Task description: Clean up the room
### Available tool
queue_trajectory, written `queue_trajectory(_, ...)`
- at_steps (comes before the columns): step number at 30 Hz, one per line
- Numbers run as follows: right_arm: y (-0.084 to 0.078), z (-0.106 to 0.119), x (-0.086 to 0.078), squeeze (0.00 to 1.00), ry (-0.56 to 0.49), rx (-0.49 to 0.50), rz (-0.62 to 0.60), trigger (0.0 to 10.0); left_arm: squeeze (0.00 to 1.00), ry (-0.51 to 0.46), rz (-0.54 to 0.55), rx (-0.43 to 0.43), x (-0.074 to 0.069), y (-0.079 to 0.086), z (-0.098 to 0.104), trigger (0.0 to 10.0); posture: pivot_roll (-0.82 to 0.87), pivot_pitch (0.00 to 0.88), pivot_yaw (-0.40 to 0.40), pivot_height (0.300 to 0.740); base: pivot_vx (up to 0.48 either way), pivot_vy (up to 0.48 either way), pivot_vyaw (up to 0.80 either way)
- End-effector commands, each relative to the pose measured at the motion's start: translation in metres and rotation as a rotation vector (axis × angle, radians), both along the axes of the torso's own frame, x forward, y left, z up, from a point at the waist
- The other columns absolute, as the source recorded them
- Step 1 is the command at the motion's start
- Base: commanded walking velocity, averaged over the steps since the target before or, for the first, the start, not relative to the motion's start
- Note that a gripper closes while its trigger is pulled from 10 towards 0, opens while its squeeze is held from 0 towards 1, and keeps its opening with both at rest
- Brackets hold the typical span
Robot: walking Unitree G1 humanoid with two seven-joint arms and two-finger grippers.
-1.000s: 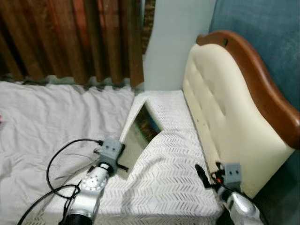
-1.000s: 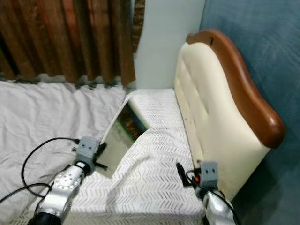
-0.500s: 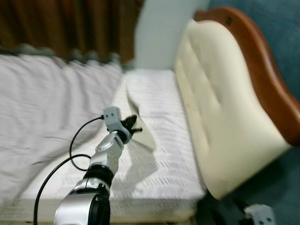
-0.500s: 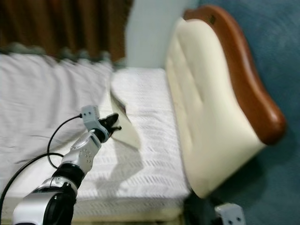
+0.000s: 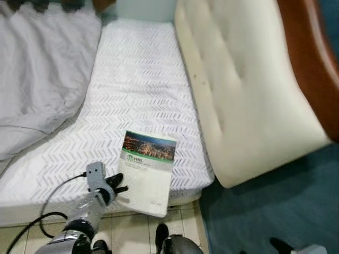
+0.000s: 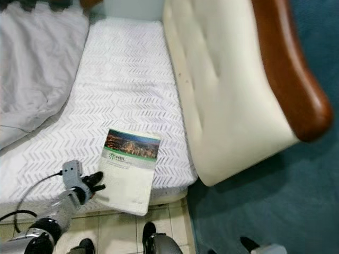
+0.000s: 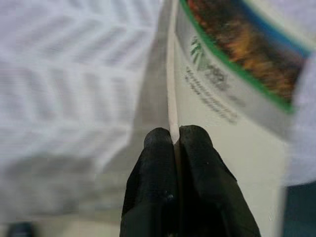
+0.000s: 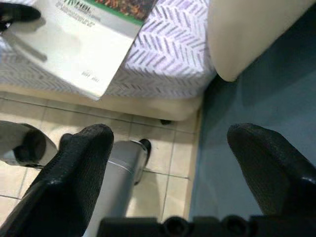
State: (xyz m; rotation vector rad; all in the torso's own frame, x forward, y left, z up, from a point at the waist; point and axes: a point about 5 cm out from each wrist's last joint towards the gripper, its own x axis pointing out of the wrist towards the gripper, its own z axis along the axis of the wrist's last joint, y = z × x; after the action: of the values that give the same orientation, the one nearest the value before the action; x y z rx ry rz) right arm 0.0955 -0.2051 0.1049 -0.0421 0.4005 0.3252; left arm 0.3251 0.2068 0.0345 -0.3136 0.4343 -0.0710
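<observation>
Duvet (image 5: 37, 79), white and crumpled, fills the upper left of the head view, lying on a mattress (image 5: 137, 79) with a chevron-patterned cover. Left gripper (image 5: 117, 183), at lower left, has its fingers (image 7: 163, 173) pinched fully together on the edge of a booklet (image 5: 147, 172) with a city photo on its white cover; the booklet sits at lower centre, its far end over the mattress and its near end past the mattress edge above the tiled floor (image 8: 163, 168). Cream padded headboard (image 5: 249, 90) with brown wooden rim runs down the right side, and the right gripper (image 8: 173, 163), at the bottom right edge, hangs with fingers spread wide, holding nothing.
</observation>
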Motion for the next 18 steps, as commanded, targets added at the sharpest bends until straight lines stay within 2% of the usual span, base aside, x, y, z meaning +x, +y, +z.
queue_trajectory(1, -0.005, -0.002, -0.004, 0.00, 0.045, -0.008, -0.020, 10.0, 0.00, 0.023, 0.007, 0.112, -0.005, 0.005, -0.005, 10.0, -0.43, 0.475, -0.269, 0.740, 0.000, 0.000, 0.00)
queue_trajectory(5, -0.002, -0.001, -0.003, 0.00, 0.065, 0.000, -0.023, 10.0, 0.00, -0.029, 0.151, 0.250, -0.001, 0.039, 0.011, 10.0, -0.41, 0.484, -0.264, 0.740, 0.000, 0.000, 0.00)
queue_trajectory(8, -0.002, -0.001, -0.004, 0.00, 0.073, 0.003, -0.023, 10.0, 0.00, -0.045, 0.188, 0.256, 0.001, 0.043, 0.016, 10.0, -0.41, 0.486, -0.264, 0.740, 0.000, 0.000, 0.00)
queue_trajectory(11, -0.001, -0.001, -0.006, 0.00, 0.081, 0.006, -0.023, 10.0, 0.00, -0.063, 0.240, 0.174, 0.007, 0.037, 0.020, 10.0, -0.41, 0.489, -0.265, 0.740, 0.000, 0.000, 0.00)
queue_trajectory(12, -0.001, -0.001, -0.006, 0.00, 0.081, 0.006, -0.023, 10.0, 0.00, -0.063, 0.240, 0.174, 0.007, 0.037, 0.020, 10.0, -0.41, 0.489, -0.265, 0.740, 0.000, 0.000, 0.00)
queue_trajectory(15, 0.001, -0.001, -0.007, 0.00, 0.087, 0.008, -0.026, 10.0, 0.00, -0.080, 0.312, 0.038, 0.017, 0.022, 0.026, 10.0, -0.42, 0.488, -0.261, 0.740, 0.000, 0.000, 0.00)
queue_trajectory(18, 0.002, -0.001, -0.007, 0.00, 0.087, 0.008, -0.030, 10.0, 0.00, -0.083, 0.302, 0.016, 0.021, 0.012, 0.028, 10.0, -0.42, 0.486, -0.254, 0.740, 0.000, 0.000, 0.00)
